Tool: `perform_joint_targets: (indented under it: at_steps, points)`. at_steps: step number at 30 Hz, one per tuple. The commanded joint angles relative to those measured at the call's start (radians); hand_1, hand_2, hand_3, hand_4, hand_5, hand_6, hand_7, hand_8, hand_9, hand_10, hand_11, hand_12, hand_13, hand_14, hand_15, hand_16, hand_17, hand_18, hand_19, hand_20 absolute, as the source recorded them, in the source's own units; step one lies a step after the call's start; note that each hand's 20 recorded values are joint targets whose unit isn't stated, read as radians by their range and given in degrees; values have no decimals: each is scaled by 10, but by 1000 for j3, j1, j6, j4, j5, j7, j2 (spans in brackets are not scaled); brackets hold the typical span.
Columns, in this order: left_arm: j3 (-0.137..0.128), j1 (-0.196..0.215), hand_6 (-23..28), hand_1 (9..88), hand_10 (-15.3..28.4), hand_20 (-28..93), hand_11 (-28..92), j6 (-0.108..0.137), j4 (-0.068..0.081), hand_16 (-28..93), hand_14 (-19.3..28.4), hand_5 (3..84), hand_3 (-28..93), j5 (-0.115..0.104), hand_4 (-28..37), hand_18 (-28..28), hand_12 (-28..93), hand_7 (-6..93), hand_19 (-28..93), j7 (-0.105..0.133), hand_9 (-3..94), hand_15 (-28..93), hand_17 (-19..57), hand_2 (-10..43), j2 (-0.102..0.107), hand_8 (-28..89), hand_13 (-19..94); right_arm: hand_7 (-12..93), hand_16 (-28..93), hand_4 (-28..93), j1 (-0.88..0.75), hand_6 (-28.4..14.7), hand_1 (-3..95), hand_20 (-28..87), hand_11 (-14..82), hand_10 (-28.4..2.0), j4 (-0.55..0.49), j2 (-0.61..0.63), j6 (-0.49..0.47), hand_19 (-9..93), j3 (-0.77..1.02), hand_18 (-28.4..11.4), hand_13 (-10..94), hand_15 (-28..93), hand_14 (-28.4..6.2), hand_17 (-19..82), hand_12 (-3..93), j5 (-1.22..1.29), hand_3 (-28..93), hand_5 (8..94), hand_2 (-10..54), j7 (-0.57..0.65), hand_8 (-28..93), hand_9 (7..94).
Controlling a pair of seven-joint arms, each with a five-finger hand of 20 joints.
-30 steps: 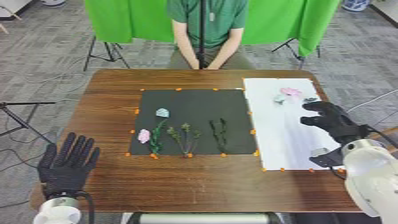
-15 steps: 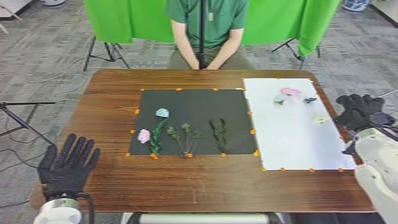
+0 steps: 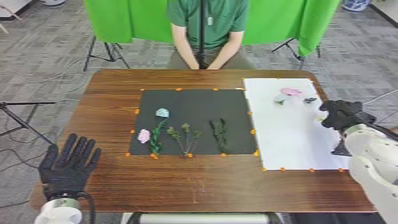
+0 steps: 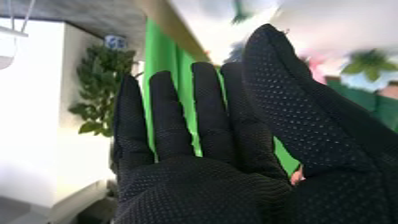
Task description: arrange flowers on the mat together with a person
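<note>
On the black mat lie a pale blue flower, a pink flower, a leafy stem, branching sprigs and a dark green stem. The white sheet holds another pink flower, a pale bloom and a small dark green piece. Over the sheet's right edge is my right hand, partly covering a pale yellow flower. In the right wrist view my right hand is open, holding nothing. My left hand hovers open at the table's left edge, fingers straight.
Orange markers line the mat and sheet on the brown table. Across the table sits a person with both hands together at the far edge, away from the flowers. A green cloth hangs behind, with tripod stands at the sides.
My right hand moved outward off the sheet, uncovering the pale yellow flower, then came back inward over the sheet's right edge. My left hand and the flowers have not moved.
</note>
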Motion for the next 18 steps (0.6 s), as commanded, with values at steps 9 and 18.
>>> perform_joint_targets:
  at_steps: [9, 18]
  points:
    - [3, 4, 81, 251, 141, 90, 228, 10, 6, -89, 144, 425, 758, 7, -283, 158, 45, 157, 410, -18, 369, 276, -74, 136, -12, -119, 277, 300, 207, -283, -4, 39, 572, 122, 131, -63, 62, -11, 83, 360, -59, -162, 463, 165, -90, 125, 206, 5, 646, 570, -55, 62, -109, 650]
    - [15, 6, 81, 253, 139, 91, 227, 3, 8, -90, 144, 425, 756, -10, -283, 159, 45, 157, 410, -3, 370, 278, -74, 138, 6, -120, 278, 402, 285, -283, -10, 54, 612, 156, 78, -52, 41, -12, 138, 322, -71, -157, 581, 214, -55, 153, 392, -5, 567, 671, -39, 53, -57, 814]
